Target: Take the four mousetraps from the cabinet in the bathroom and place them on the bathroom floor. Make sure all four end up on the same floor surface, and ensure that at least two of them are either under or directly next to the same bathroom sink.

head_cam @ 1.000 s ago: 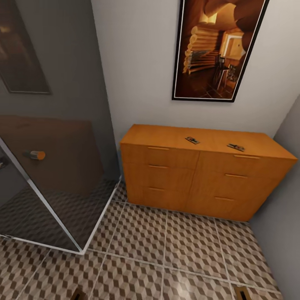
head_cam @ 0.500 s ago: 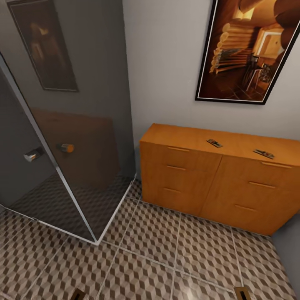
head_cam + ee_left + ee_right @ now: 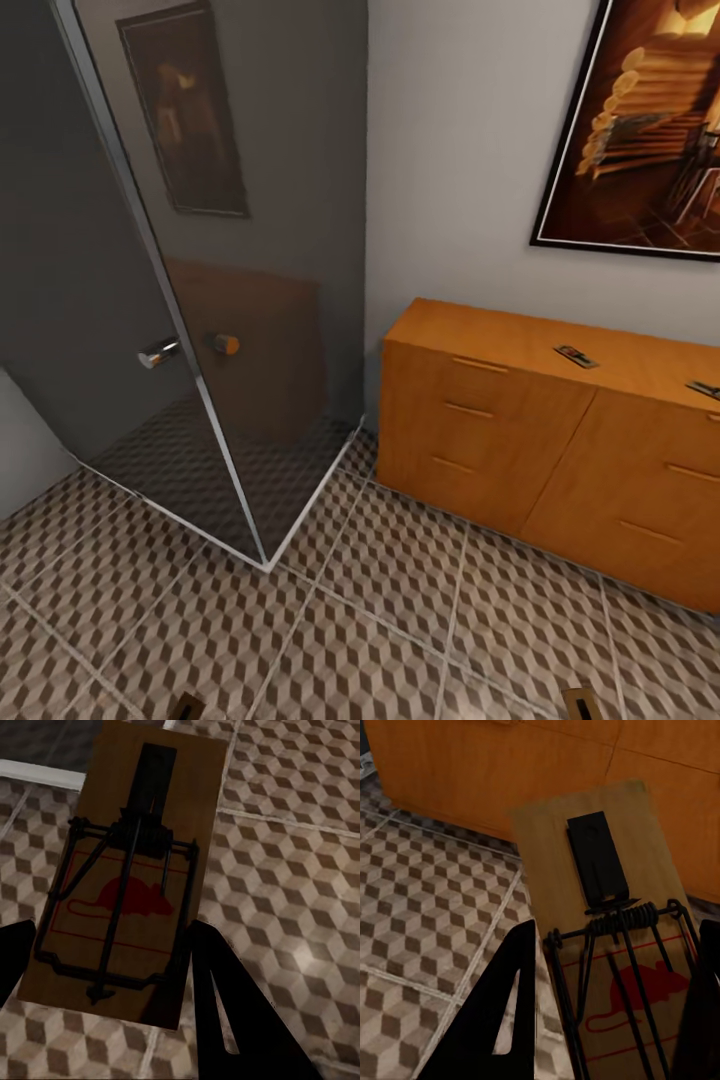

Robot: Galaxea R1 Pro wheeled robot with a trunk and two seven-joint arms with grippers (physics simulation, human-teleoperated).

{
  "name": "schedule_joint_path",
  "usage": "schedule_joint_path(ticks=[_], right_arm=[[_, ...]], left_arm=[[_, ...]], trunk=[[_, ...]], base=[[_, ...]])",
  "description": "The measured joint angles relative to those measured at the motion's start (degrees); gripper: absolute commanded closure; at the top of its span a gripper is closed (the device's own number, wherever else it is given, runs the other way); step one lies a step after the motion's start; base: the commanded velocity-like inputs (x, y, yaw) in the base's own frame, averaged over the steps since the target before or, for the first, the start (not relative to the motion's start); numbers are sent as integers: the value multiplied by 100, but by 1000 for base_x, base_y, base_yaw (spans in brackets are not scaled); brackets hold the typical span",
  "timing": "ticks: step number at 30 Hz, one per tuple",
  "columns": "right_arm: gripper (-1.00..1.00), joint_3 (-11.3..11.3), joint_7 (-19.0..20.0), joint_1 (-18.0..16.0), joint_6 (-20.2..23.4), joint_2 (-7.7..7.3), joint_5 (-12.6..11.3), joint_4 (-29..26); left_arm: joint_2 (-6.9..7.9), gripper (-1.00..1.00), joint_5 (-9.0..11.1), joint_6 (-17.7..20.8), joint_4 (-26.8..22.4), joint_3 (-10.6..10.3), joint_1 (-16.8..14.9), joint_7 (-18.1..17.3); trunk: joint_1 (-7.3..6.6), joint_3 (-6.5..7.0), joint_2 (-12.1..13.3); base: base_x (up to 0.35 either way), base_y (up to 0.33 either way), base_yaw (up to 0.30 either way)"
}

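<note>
Showing near to far. Left wrist view: the left gripper (image 3: 105,967) has its two dark fingers (image 3: 232,1012) pressed against the long edges of a mousetrap (image 3: 124,877), a tan board with a black wire spring, a black tab and a red mouse outline. It is held above the bathroom floor (image 3: 300,870) of brown-and-beige cube-patterned tiles; a pale strip crosses the upper left corner of that frame.

Right wrist view: the right gripper (image 3: 611,1020) pinches a second mousetrap (image 3: 600,907) between its fingers (image 3: 499,1020), one at the lower left and one at the lower right edge of the frame. The board bears the same black tab, coiled spring and red mouse mark. Behind it lie the tiled floor and, across the top of the frame, the orange-brown front of the cabinet (image 3: 472,772).

Head view: two small dark shapes at the bottom edge, lower left and lower right, are the ends of the held mousetraps. Cube-patterned tiles fill the lower half. At centre left stands a grey glass shower enclosure (image 3: 250,300) with a white frame and a metal knob (image 3: 158,352). At right centre stands the cabinet with bar-handled drawer fronts; on its flat top lie two more mousetraps, one (image 3: 576,355) near the middle and one (image 3: 705,389) at the right frame edge, well apart. A framed picture (image 3: 650,120) hangs on the pale wall at upper right.
</note>
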Motion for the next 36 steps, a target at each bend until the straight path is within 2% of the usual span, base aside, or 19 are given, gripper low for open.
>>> schedule_joint_path(ticks=[36], right_arm=[[100,-5,0,0,0,1,0,0]], left_arm=[[-4,100,0,-1,0,0,2,0]], trunk=[[0,0,0]], base=[[0,0,287]])
